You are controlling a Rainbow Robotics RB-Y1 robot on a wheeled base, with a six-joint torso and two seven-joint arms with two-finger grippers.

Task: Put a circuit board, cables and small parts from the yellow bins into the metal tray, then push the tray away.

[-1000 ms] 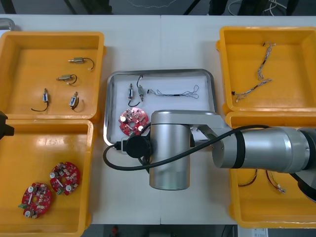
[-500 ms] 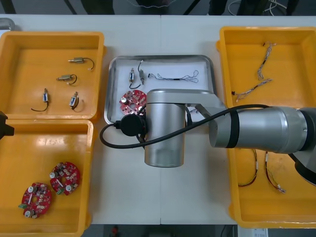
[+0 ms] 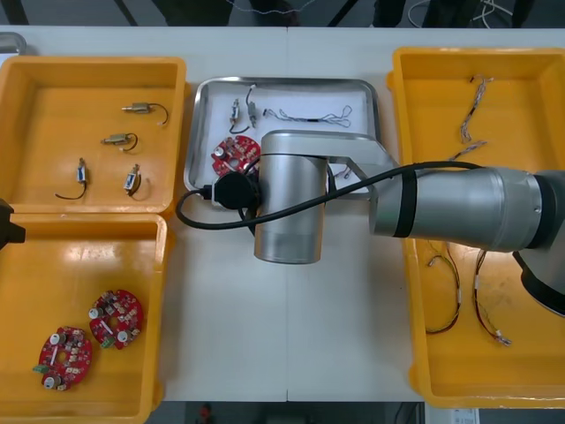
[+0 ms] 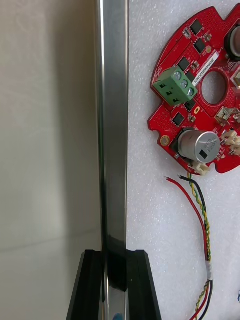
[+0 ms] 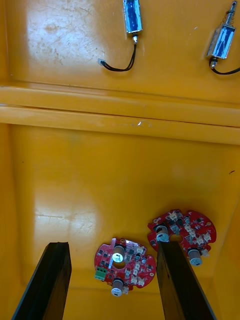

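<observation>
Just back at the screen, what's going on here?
The right gripper is shut on the tray's near rim and has pushed it farther away over the last second. The tray holds a circuit board, cables and small metal parts. The left gripper hangs open over a bin with two boards.

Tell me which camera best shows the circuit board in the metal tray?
The right wrist view: the circuit board is close up, its parts plain. The front view shows it small, partly under the right arm. The left wrist view looks at two other boards in a yellow bin.
</observation>
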